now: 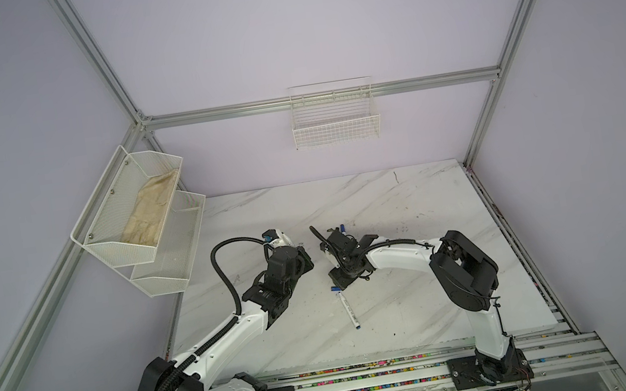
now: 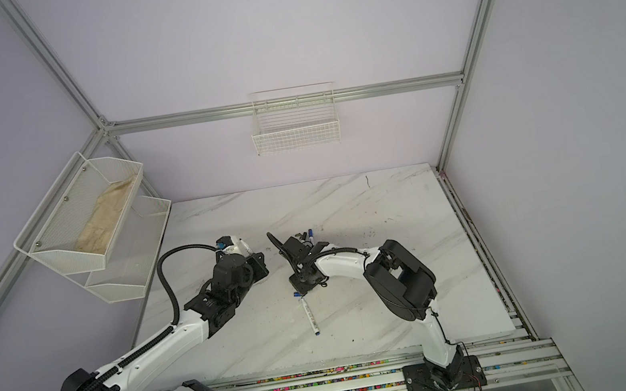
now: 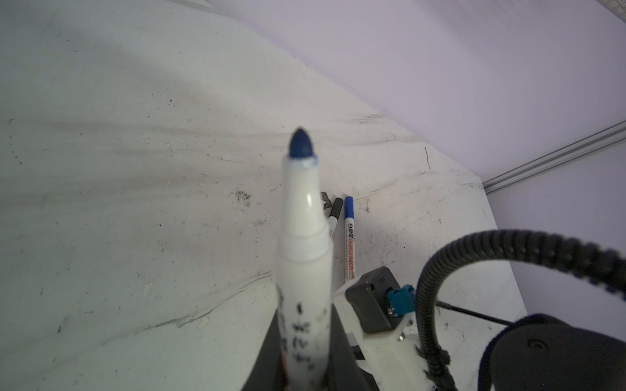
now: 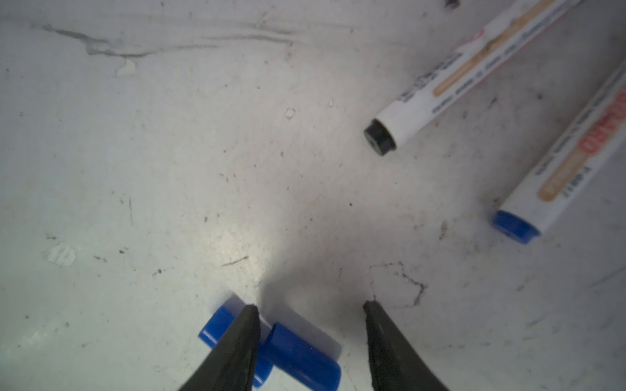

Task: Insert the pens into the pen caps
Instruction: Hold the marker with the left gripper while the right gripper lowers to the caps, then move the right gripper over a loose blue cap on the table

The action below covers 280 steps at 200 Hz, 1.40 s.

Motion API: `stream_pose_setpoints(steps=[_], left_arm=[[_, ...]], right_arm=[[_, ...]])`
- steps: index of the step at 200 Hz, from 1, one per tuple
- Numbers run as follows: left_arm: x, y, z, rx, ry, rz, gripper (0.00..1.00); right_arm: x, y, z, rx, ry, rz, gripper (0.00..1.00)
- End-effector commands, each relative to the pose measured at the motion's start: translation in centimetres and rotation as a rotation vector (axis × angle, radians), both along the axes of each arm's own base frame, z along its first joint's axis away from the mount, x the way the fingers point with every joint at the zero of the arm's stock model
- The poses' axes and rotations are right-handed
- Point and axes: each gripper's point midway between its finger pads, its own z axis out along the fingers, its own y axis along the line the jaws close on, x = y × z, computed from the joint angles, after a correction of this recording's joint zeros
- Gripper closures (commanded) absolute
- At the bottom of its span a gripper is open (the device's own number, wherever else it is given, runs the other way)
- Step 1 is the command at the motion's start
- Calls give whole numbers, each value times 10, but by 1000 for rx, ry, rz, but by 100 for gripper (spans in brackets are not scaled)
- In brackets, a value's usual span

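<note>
marble tabletop point(image 1: 388, 202); left claw point(image 3: 301, 369) tight on blue pen point(image 3: 305, 237), right claw point(image 4: 310, 308) apart over cap point(image 4: 301, 355)

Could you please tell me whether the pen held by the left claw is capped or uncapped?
Uncapped: the left wrist view shows the pen with its blue tip bare.

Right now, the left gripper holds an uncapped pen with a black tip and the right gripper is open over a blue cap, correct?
The tip is blue, not black; the left wrist view shows it. The left gripper holds the uncapped pen and the right gripper is open over a blue cap.
</note>
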Motion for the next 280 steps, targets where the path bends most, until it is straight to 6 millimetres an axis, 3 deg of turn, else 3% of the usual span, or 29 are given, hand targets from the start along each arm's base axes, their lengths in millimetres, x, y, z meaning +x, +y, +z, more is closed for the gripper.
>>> stream_pose_setpoints(steps=[1,71,96,137,161,201,265,280], left_arm=[[-4,7,-8,18,-3,8,100],[5,-8,-8,-2,12,-29,100],[10,-14,-9,-5,19,-45,100],[15,-22,-5,-21,17,-64,100],[15,-21,-6,-24,17,-59,100],[11,-18,-6,-31,18,-55,100],[10,-19,-12,-38,36,-56,100],[10,-21,-13,-44,40,-59,100]], right_arm=[[-6,-19,0,-62,-3,-39,46],[-24,-63,7,-110,-10,-134,45],[-14,-90,8,-94,2,-213,45],[-7,-66,42,78,-14,-133,44],[-3,-63,35,73,5,-134,45],[9,-91,6,-25,34,-283,47],[23,-113,21,-38,-43,-341,50],[37,-135,33,-28,-67,-428,49]])
